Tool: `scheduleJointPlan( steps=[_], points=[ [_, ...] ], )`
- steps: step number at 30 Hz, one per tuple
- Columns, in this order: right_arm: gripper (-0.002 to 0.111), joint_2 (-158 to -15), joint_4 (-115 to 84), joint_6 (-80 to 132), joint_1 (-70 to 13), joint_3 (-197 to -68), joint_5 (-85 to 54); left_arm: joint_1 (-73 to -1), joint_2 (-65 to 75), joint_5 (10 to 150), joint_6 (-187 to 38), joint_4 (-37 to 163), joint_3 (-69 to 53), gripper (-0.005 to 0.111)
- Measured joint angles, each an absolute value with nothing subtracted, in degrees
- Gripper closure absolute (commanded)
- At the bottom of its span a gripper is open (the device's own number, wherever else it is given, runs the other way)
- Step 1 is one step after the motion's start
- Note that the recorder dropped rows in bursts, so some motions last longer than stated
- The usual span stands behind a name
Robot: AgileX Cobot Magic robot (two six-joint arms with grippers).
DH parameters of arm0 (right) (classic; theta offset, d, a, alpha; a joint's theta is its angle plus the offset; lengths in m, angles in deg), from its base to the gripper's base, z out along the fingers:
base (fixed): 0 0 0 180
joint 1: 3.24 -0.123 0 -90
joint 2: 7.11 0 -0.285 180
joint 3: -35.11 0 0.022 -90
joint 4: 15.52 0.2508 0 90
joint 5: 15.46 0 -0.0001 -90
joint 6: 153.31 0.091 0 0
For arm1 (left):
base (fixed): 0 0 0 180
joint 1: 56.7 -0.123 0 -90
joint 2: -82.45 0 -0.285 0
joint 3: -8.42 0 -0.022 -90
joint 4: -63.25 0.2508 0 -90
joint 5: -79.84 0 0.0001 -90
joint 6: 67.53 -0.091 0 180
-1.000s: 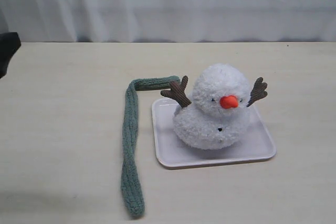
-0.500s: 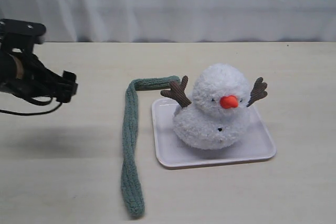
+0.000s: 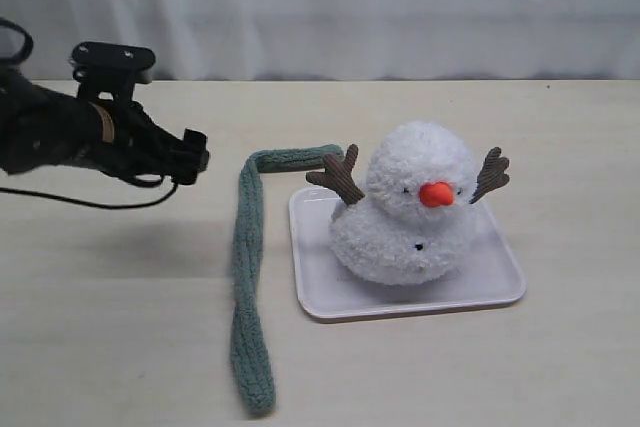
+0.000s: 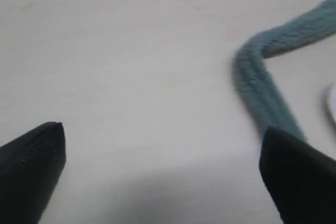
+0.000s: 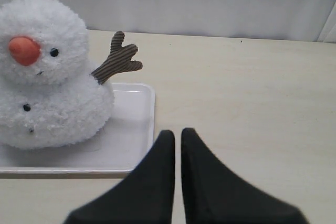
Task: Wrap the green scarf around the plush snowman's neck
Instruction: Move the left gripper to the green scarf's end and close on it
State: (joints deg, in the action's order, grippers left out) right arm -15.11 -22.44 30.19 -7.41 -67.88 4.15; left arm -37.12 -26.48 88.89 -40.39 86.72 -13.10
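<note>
Trouble could come if the wide-open left claw (image 3: 195,153), middle left, tugs the green scarf (image 3: 247,277) lying just left of the plush snowman (image 3: 405,209) on its white tray (image 3: 498,292) and tips him over; the right claw (image 5: 177,132) is shut.

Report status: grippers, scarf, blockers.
Left gripper open, empty, short of the green scarf. Right gripper shut, empty. Scarf lies on table beside tray, not around plush snowman. Path to scarf clear.
</note>
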Motion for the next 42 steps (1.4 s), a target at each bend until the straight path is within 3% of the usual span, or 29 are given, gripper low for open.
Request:
scheduleJointPlan(
  steps=[6, 10, 13, 17, 24, 33, 42],
  points=[
    [0.104, -15.11, -22.44, 30.19, -7.41, -67.88, 4.15, -41.71, -27.24, 119.38, -44.99, 84.76, -0.19, 0.028],
    [0.104, -15.11, -22.44, 30.19, -7.41, -67.88, 4.15, -43.54, -29.73, 131.88, -63.9, 62.43, 1.59, 0.028],
    [0.104, -15.11, -22.44, 30.19, -7.41, -67.88, 4.15, -42.05, -32.09, 128.49, -72.3, 47.88, 0.84, 0.028],
    [0.104, -15.11, -22.44, 30.19, -7.41, -67.88, 4.15, -36.76, -34.42, 118.05, -73.49, 45.25, -2.81, 0.028],
    [0.104, -15.11, -22.44, 30.19, -7.41, -67.88, 4.15, -30.13, -39.4, 111.69, -73.6, 42.77, -3.31, 0.028],
    [0.104, -15.11, -22.44, 30.19, -7.41, -67.88, 4.15, -29.16, -41.33, 108.68, -73.6, 40.14, -3.31, 0.028],
    [0.104, -15.11, -22.44, 30.19, -7.41, -67.88, 4.15, -29.16, -41.36, 111.21, -73.6, 37.24, -3.31, 0.036]
  ],
)
